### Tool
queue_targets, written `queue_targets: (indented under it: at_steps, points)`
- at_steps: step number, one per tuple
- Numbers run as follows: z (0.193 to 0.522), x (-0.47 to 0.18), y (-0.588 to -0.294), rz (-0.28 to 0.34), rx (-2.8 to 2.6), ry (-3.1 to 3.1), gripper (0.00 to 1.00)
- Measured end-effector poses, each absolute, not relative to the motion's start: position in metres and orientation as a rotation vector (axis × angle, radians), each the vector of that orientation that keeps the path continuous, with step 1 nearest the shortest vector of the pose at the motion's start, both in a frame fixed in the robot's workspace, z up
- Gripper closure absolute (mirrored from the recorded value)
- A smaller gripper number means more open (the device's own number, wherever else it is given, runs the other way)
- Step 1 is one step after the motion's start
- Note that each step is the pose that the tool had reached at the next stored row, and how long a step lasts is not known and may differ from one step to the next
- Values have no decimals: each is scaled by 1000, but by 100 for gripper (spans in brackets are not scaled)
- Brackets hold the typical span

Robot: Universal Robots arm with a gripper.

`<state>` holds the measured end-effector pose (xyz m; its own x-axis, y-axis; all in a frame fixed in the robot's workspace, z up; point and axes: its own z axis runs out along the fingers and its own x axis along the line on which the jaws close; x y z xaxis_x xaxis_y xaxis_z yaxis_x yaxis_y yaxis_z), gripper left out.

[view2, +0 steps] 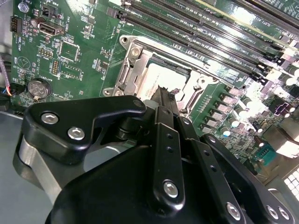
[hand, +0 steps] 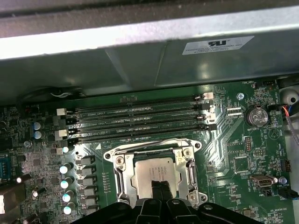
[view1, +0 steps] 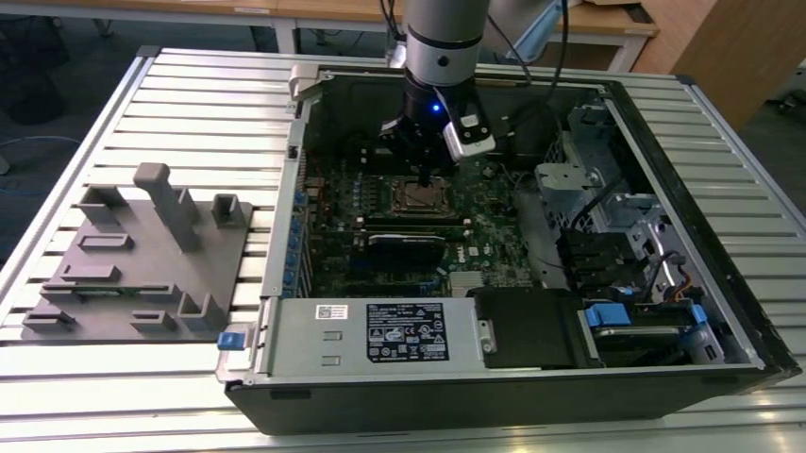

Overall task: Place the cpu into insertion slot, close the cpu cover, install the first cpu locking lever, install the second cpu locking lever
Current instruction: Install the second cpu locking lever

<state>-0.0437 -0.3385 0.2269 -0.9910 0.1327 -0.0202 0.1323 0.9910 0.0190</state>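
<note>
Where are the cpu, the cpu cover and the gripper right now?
cpu (hand: 152, 176): first wrist view, its metal top.
cpu cover (hand: 122, 176): first wrist view, frame's side bar.
gripper (view2: 164, 99): second wrist view, fingertips over the cpu.

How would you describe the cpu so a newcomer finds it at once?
Look inside the open computer case, at the green motherboard. Beside the long black memory slots sits a silvery metal frame. The cpu is the flat, dull-silver square inside it, under the gripper.

- Open computer case (view1: 504, 377) lies on a slatted metal table (view1: 189, 94), centre-right of frame.
- Arm comes down from top centre; gripper (view1: 422, 173) just above the insertion slot (view1: 420, 196) on the green board.
- Grey fixture block (view1: 139, 260) at left of frame, beside the case.
</note>
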Motion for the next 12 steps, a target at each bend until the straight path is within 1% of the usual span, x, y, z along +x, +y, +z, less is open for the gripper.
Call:
queue_targets:
  at_steps: [12]
  points:
    - [236, -44, -338, 27, 207, 3113, 90]
